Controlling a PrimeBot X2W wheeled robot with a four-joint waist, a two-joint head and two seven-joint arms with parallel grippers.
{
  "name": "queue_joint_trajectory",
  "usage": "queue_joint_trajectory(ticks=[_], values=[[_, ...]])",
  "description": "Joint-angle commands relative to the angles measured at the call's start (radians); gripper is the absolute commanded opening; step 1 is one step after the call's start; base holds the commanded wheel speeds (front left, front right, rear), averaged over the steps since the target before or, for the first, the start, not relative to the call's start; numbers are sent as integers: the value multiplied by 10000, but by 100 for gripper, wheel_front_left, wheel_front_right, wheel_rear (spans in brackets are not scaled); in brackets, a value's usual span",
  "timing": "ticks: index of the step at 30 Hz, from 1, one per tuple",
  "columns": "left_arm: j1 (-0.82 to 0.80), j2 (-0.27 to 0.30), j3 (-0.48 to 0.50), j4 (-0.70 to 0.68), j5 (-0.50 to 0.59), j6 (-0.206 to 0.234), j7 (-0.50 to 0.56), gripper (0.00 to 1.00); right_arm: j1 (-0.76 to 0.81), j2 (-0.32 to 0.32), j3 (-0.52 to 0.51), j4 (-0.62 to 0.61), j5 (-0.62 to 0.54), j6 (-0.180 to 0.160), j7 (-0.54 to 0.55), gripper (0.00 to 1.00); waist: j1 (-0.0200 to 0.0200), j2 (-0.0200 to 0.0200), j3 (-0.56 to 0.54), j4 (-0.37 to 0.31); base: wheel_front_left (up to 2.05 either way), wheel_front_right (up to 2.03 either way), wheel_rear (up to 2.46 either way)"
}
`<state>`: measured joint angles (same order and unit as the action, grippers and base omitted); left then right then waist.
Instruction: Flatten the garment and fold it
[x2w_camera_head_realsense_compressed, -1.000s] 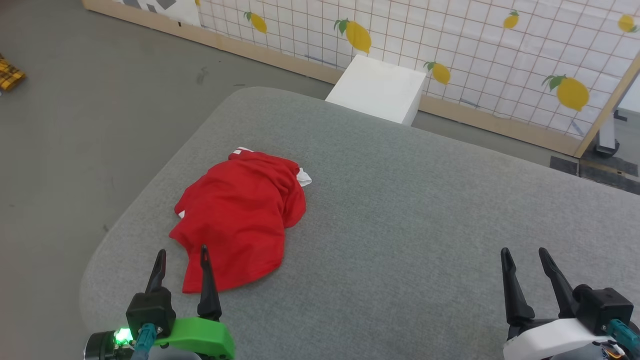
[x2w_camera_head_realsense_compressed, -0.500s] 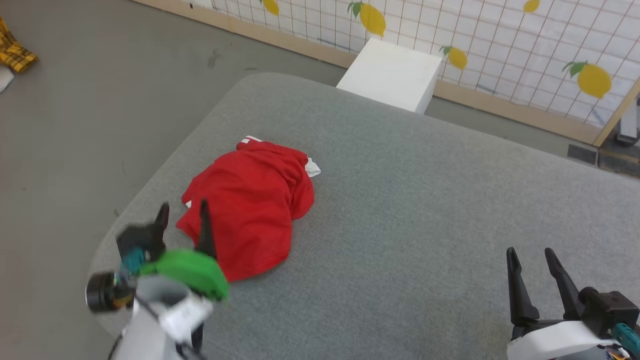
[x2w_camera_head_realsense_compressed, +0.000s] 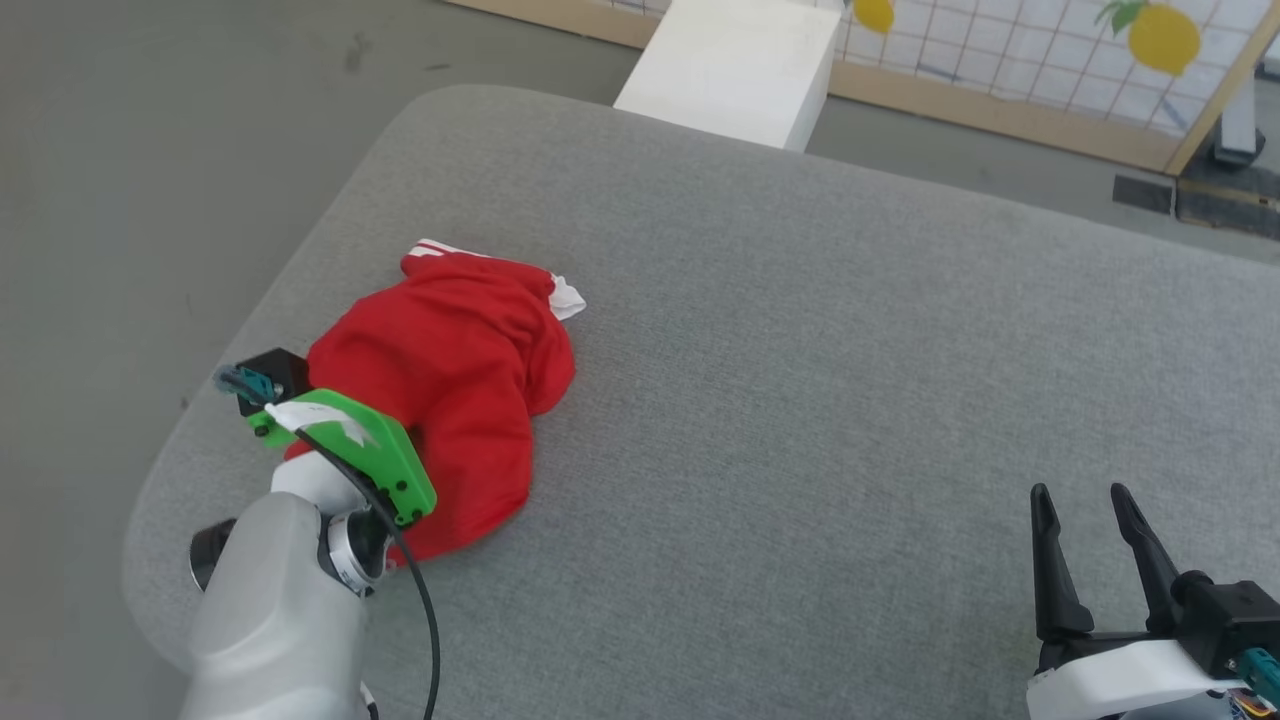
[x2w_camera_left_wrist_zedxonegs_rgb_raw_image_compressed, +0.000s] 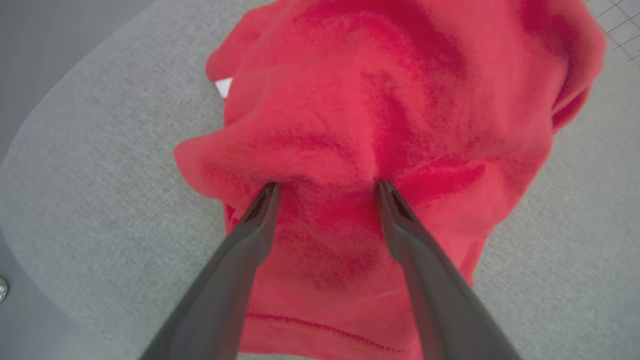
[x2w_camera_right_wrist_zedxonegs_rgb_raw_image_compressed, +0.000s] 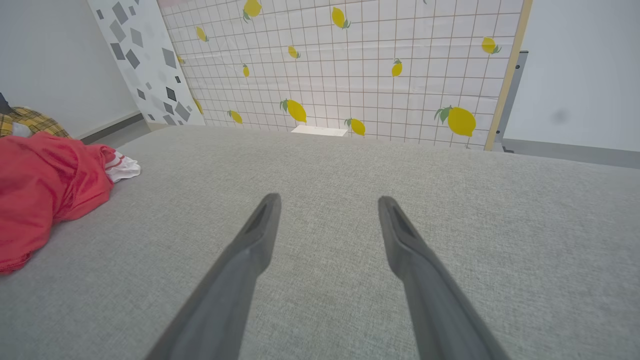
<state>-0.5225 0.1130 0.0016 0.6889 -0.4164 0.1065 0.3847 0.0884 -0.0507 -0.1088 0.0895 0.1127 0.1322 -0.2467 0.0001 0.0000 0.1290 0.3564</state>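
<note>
- The left gripper (x2w_camera_left_wrist_zedxonegs_rgb_raw_image_compressed: 325, 187), its two long dark fingers spread wide, points into the crumpled red jersey-style garment (x2w_camera_head_realsense_compressed: 450, 370). The tips seem to touch a fold, with nothing pinched.
- The garment lies bunched at about nine o'clock on the grey fabric-covered table (x2w_camera_head_realsense_compressed: 800, 350).
- This looks like the first grasp for flattening. The next move calls for closing on cloth near the hem.
- The right gripper (x2w_camera_head_realsense_compressed: 1080, 492) hovers at four o'clock, well apart, fingers spread and empty.

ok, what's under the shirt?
The shirt lies bunched on the grey pad. A white sleeve pokes out at its far edge. Whatever else is beneath, the red cloth covers.
</note>
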Motion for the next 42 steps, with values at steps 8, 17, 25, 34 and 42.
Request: queue_joint_trajectory(ticks=[8,17,25,34,42], values=[[10,-314,-77,737,-613,29,1000,100,207,5,-3,-379,-149,-15,126,100,-1,0,490,-152,0,0,0],[-5,-394,20,439,-877,-233,-396,0,233,5,118,-400,-98,-15,196,100,-1,0,375,138,0,0,0],[-933,179,-127,-624,-315,-590,-2354,0,230,5,373,-1,287,-15,83,100,-1,0,-261,204,0,0,0],[-2691,864,-499,-2598,175,-1156,-3120,0,210,5,505,799,895,-15,-117,100,-1,0,-1116,-115,0,0,0],[-4276,845,-814,-3670,-71,-1656,-2780,0,150,5,596,1072,1231,-15,-147,100,-1,0,-1639,-927,0,0,0]])
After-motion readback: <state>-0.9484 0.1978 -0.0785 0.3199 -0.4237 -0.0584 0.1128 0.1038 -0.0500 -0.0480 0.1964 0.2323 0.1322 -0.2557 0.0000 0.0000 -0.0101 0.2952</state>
